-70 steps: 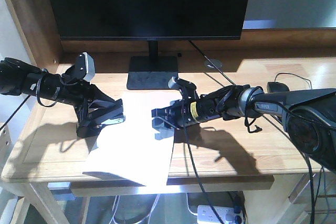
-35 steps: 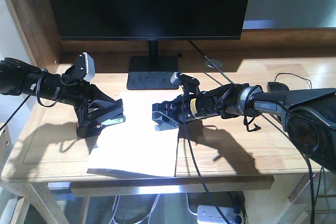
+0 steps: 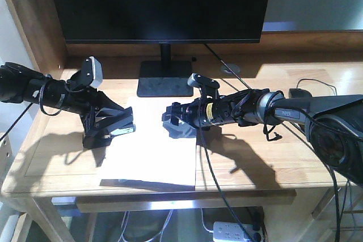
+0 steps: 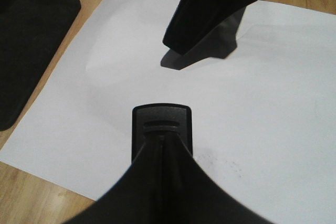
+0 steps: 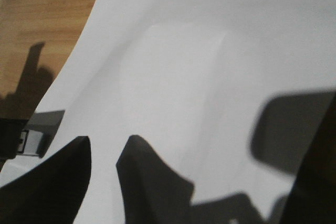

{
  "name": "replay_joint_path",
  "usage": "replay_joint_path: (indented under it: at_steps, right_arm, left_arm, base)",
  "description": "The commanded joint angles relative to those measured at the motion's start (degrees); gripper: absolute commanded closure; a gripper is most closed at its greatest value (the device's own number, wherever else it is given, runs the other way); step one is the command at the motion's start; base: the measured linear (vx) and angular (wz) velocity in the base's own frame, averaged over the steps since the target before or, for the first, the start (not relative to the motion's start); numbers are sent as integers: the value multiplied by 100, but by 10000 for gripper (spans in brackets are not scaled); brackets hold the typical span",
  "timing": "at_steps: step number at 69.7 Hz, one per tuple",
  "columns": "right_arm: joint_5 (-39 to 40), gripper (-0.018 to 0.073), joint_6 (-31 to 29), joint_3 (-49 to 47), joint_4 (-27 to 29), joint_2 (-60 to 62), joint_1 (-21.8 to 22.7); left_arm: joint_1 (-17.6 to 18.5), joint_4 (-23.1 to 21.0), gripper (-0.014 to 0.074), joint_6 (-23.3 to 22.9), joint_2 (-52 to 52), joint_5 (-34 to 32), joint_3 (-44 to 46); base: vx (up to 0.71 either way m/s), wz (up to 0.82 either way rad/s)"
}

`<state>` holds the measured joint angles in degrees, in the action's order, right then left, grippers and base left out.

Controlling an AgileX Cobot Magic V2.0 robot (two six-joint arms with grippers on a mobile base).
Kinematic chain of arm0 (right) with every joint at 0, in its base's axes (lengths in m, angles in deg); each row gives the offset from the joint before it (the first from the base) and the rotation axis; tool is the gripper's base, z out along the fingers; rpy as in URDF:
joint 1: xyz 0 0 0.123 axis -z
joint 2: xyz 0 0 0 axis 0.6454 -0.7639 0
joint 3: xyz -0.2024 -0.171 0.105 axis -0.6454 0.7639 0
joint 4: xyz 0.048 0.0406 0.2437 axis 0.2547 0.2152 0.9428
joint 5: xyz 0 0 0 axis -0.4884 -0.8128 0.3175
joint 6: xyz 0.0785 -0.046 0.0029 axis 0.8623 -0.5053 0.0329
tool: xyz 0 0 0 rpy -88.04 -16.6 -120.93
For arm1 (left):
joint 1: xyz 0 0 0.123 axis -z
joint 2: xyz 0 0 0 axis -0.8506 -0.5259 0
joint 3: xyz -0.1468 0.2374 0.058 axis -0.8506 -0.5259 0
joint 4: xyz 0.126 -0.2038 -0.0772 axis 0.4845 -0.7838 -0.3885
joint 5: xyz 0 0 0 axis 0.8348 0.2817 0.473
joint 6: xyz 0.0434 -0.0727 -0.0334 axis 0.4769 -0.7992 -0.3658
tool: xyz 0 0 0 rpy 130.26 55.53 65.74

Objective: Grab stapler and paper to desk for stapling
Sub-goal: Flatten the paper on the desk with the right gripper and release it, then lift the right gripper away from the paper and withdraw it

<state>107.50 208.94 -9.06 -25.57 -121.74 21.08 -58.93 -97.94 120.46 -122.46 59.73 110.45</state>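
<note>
The white paper (image 3: 150,157) lies flat on the desk (image 3: 272,162) in front of the monitor stand. Its near edge sits at the desk's front edge. My left gripper (image 3: 108,122) is shut on the black stapler (image 3: 120,131), held low over the paper's left edge. In the left wrist view the stapler's black end (image 4: 161,116) pokes out past my left gripper (image 4: 161,140) above the paper (image 4: 252,108). My right gripper (image 3: 174,122) rests on the sheet's upper right part. In its own view the right gripper (image 5: 102,153) is slightly open, with white paper (image 5: 189,61) showing through the gap. The stapler's silver part (image 5: 30,141) shows at the left edge.
A large black monitor (image 3: 159,4) stands behind on a flat black base (image 3: 164,86). A black mouse (image 3: 300,93) and loose cables lie at the right. A wooden side panel (image 3: 34,15) rises at the left. A power strip (image 3: 235,232) lies under the desk.
The paper has slid back from overhanging the front edge onto the desk. My right gripper moved with it toward the monitor and a little right. The left arm and stapler held still.
</note>
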Motion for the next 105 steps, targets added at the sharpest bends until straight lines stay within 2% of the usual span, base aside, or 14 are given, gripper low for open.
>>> replay_joint_path:
  at_steps: [1, 20, 36, 49, 60, 74, 105]
  right_arm:
    - [-265, -27, -42, -126, 61, 405, 33]
    - [-885, -27, -42, -126, 17, 603, 33]
    - [-971, -24, -42, -126, -249, 598, 6]
    - [-830, -24, -76, -126, -262, 575, 6]
    - [-745, -24, -326, -175, -287, 570, -118]
    - [-685, -24, -319, -408, -310, 564, -299]
    - [-1193, -24, -270, -391, -433, 573, -296]
  left_arm:
    - [12, -324, 603, -59, 382, 187, 158]
    - [12, -324, 603, -59, 382, 187, 158]
    - [12, -324, 603, -59, 382, 187, 158]
    - [12, -324, 603, -59, 382, 187, 158]
    - [12, -324, 603, -59, 382, 187, 158]
    - [12, -324, 603, -59, 382, 193, 158]
    - [12, -324, 603, -59, 382, 192, 158]
  base:
    - [0, 0]
    - [0, 0]
    - [0, 0]
    - [0, 0]
    - [0, 0]
    - [0, 0]
    - [0, 0]
